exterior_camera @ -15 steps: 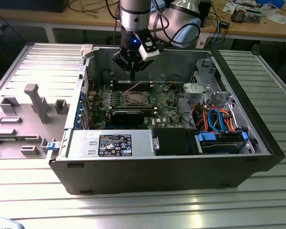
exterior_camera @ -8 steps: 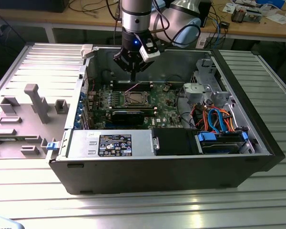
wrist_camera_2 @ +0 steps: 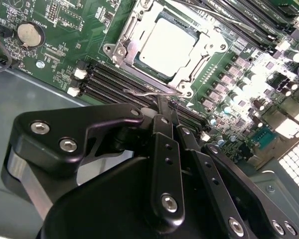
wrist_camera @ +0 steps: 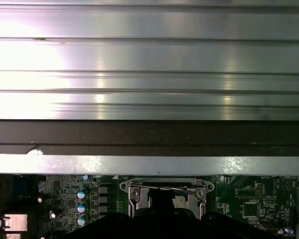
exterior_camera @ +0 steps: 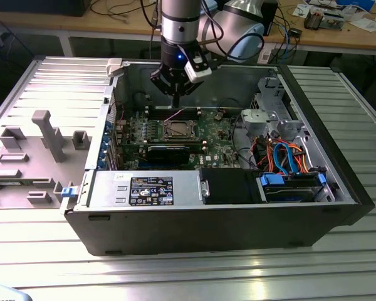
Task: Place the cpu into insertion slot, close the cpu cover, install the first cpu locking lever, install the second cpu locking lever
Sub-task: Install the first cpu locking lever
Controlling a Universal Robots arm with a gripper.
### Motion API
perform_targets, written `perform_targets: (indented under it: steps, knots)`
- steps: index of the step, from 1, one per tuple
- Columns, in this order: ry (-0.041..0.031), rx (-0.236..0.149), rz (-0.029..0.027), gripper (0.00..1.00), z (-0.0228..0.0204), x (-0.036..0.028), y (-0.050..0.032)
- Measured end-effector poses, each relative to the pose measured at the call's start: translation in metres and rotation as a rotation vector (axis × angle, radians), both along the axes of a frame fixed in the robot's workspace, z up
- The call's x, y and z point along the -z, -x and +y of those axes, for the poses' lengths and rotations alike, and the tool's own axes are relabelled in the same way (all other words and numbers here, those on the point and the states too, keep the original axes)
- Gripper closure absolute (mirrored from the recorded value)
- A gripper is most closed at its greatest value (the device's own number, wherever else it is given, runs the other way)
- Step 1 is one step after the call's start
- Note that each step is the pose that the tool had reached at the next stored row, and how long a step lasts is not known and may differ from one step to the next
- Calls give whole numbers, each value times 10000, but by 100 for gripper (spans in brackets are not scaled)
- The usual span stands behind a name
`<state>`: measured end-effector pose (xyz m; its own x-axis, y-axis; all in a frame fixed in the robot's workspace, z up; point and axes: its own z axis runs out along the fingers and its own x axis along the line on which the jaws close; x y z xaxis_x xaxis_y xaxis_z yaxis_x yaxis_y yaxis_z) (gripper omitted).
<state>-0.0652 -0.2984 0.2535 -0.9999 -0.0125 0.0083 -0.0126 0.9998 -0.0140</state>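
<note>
The cpu (wrist_camera_2: 167, 42) lies flat in the insertion slot (exterior_camera: 177, 130), its silvery top showing through the window of the cpu cover (wrist_camera_2: 127, 50), which is folded down over it. A thin wire locking lever (wrist_camera_2: 152, 92) stands raised at a slant from the socket edge nearest my fingertips. My gripper (wrist_camera_2: 165, 103) hangs just above that edge, shut with nothing between its fingers. In the exterior view the gripper (exterior_camera: 175, 94) hovers over the motherboard, a little behind the socket. The first wrist view has the cover (wrist_camera: 164, 188) just beyond the gripper (wrist_camera: 162, 199).
Long black memory slots (wrist_camera_2: 114, 82) flank the socket on both sides. A coin battery (wrist_camera_2: 30, 34) sits on the green board. The case wall (wrist_camera: 149, 164) rises close behind the socket. Drive bays and blue and orange cables (exterior_camera: 288, 157) fill the exterior view's right.
</note>
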Motion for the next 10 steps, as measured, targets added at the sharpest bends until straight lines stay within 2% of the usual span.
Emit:
perform_targets:
  steps: [10]
  knots:
    - [1,0,1,89,6,29,-37]
